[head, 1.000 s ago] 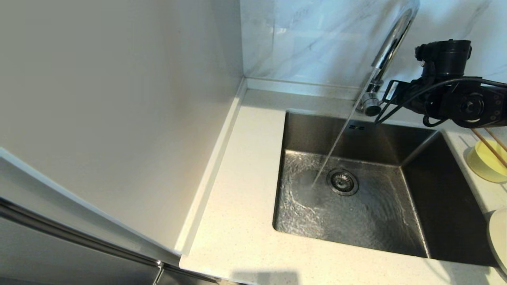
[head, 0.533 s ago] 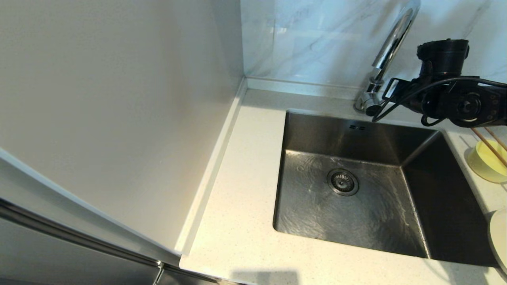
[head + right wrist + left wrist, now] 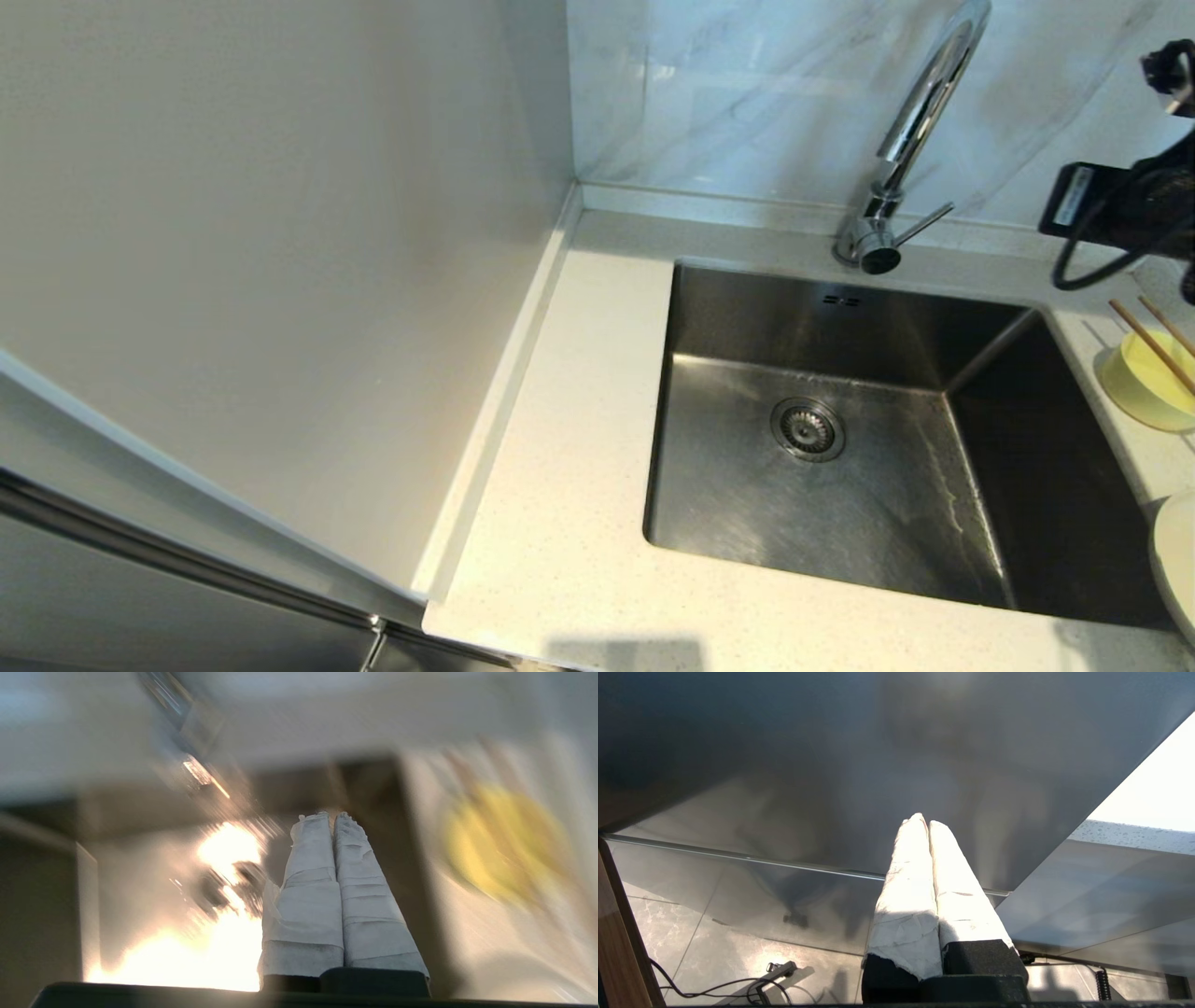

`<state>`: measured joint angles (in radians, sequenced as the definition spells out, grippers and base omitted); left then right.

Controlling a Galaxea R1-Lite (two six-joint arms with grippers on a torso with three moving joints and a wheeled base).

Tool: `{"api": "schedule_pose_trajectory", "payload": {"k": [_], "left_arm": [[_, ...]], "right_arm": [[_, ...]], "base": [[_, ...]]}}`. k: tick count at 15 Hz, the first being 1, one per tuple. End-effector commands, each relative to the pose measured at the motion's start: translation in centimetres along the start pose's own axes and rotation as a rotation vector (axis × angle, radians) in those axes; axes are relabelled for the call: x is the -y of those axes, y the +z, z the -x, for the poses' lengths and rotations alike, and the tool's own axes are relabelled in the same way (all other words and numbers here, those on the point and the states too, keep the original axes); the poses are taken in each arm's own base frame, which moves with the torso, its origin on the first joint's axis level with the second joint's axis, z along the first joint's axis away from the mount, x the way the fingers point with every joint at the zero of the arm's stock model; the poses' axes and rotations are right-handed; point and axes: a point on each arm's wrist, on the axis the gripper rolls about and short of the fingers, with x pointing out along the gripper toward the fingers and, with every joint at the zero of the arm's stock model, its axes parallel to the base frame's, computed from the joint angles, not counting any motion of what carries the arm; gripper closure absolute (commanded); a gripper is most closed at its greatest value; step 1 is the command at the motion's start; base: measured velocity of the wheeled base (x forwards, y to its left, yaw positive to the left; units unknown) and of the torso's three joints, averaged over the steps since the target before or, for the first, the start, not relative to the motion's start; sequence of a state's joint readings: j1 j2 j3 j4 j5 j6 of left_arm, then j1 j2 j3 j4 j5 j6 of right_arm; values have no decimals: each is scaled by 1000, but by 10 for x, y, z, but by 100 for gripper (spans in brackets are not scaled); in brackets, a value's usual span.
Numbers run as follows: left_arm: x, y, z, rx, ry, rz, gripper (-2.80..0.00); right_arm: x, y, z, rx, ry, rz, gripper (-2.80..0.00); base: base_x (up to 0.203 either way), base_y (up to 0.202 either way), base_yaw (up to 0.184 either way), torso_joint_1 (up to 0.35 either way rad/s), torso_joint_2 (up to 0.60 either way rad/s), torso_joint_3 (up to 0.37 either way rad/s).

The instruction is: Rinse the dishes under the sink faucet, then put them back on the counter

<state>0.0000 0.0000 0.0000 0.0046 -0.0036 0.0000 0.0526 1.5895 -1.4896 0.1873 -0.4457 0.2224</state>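
Head view: the stream seen a second ago from the tall chrome gooseneck faucet (image 3: 920,112) is stopped; the right gripper (image 3: 330,816), fingers pressed together and empty, has been withdrawn, probably rinsing finished.

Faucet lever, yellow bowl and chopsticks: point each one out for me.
faucet lever (image 3: 926,223), head view, middle of the thin rod.
yellow bowl (image 3: 1144,385), head view, inside floor of the bowl.
chopsticks (image 3: 1154,346), head view, shaft of the nearer stick, lying across the bowl.
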Motion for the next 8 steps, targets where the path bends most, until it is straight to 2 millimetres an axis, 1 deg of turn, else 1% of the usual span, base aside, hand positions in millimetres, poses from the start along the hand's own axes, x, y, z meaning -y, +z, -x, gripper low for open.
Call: {"api": "schedule_pose_trajectory", "payload": {"k": [1,2,4,6,8], "left_arm": [[0,0,0,0,1,0,0],[0,0,0,0,-1,0,0],[0,0,0,0,1,0,0],[0,0,0,0,0,0,0],[0,0,0,0,-1,0,0]], "right_arm": [[40,7,61,-17,-49,19,0],[58,0,83,-43,-85,38,0],[84,-21,118,-70,-143,48,0],[102,-45,152,-66,-164,45,0],[116,-70,180,-54,-148,49,0]], "base": [[0,0,0,0,0,0],[0,0,0,0,0,0],[0,0,0,0,0,0],[0,0,0,0,0,0],[0,0,0,0,0,0]]}}
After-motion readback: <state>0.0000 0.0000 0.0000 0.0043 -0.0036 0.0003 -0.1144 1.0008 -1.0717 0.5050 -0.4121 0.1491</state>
